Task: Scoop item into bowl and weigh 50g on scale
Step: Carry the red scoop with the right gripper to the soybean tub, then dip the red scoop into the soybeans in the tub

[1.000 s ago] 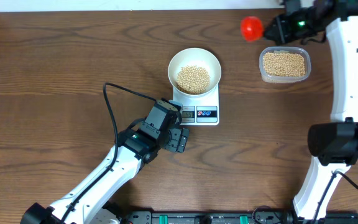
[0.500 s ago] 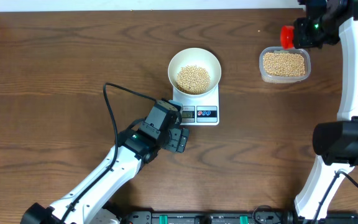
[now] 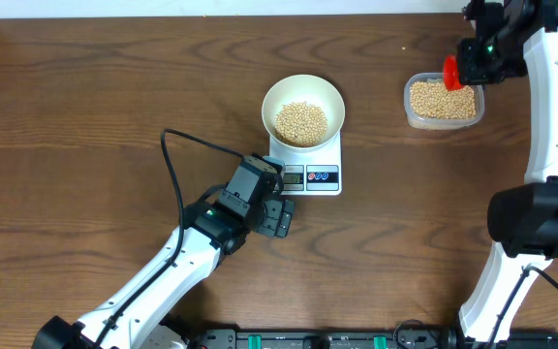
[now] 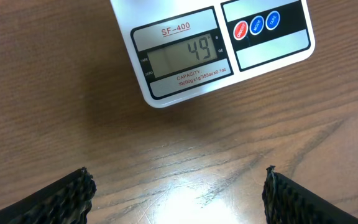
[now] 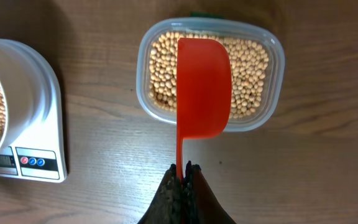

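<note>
Pale-tan round beans (image 3: 301, 120) heaped in round white bowl (image 3: 271, 97) atop small white digital scale (image 4: 185, 59) reading 49, more in clear plastic tub (image 5: 272, 50) at far right beneath red plastic scoop (image 5: 202, 87), handle clamped in tightly closed right pincer (image 5: 182, 177); left pincer (image 4: 179, 190) gaping wide, holding nothing, above brown wooden surface (image 4: 42, 93) just near of scale.

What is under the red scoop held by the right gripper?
Below the red scoop is the clear tub of beans. The scoop covers the tub's middle, so the beans there cannot be seen, nor whether the scoop touches them.
</note>
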{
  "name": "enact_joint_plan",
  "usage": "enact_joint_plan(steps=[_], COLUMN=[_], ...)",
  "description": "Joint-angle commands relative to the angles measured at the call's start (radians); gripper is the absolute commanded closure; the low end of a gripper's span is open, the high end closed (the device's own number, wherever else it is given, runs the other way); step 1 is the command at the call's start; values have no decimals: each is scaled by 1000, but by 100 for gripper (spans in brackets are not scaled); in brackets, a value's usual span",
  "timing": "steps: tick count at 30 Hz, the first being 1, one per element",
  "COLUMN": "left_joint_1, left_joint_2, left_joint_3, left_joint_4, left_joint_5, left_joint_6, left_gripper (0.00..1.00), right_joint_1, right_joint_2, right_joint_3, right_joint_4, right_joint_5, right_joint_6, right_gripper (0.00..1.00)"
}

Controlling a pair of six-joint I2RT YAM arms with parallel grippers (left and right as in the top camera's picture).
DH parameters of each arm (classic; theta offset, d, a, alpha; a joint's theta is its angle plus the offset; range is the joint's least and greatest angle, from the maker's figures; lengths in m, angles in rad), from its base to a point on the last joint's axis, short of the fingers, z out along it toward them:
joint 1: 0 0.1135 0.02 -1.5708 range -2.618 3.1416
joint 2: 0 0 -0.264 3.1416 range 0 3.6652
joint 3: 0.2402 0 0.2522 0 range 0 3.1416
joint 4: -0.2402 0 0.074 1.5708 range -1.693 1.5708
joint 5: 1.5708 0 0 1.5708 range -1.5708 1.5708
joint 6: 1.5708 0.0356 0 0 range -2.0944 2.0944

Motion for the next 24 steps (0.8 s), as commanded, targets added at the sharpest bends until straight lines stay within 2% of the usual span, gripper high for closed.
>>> enact_joint_plan(steps=[1,15,24], left_joint_1=[4,4,4], left_joint_2=[-12,-12,-12], left_joint_3=[-2,-2,-2], left_joint_4=[-3,-3,-3], left_joint_5=[-5,-5,-5], left_joint_6=[11,11,11], left_gripper=[11,11,11], right_joint_1=[-8,-9,-13], right_joint_2=[5,5,5], right_joint_3=[-29,-80,-172], right_joint_4=[3,23,91], right_joint_5=[10,-2,-2], right_joint_6=[14,14,32], right_gripper=[99,99,99])
